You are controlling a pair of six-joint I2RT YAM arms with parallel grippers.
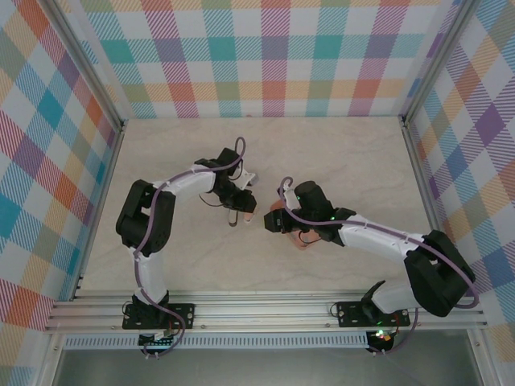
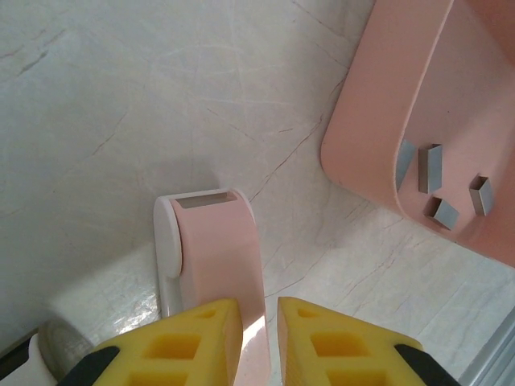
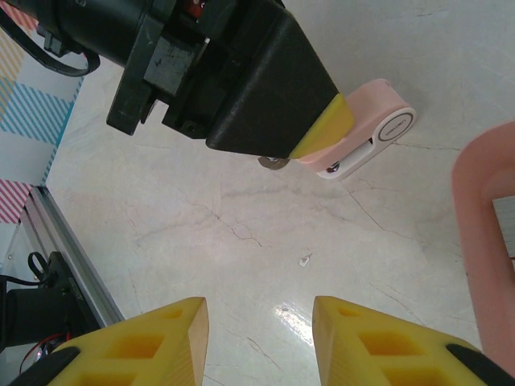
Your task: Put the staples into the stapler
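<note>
Table (image 1: 201, 153) is carrying everything, and both arms are meeting around mid-frame in the top view

Tray (image 2: 362, 121) is sitting upper right in the left wrist view, near the stapler (image 2: 217, 257) but not touching it

Stapler is lying lower centre there. Its long axis is running from the bottom edge up-frame, and the end with the round white disc is pointing away from the fingers. In the right wrist view that same end is pointing upper right. I'm reading it as light, rigid plastic that is likely sliding on the glossy table unless you're pinning it, so you're best gripping across the narrow pink top arm

Left gripper (image 2: 259, 326) is not doing that: the jaws are drawn in to a narrow gap but not pinching the pink arm between them

Right gripper (image 3: 259, 338) is hanging over bare table at lower centre of its own view. Its jaws are standing wide apart and holding nothing

Staples (image 2: 434, 169) are lying loose on the tray floor at the right of the left wrist view. I'm counting four strips, all apart from one another. Two are running roughly up-down in the frame and two are lying tilted, so there's no common heading. I'm judging them light, stiff and slick, and probably skidding under a fingertip. You're wanting to pinch one strip across its long sides at mid-length, gently, with the fingers square to its axis
</note>
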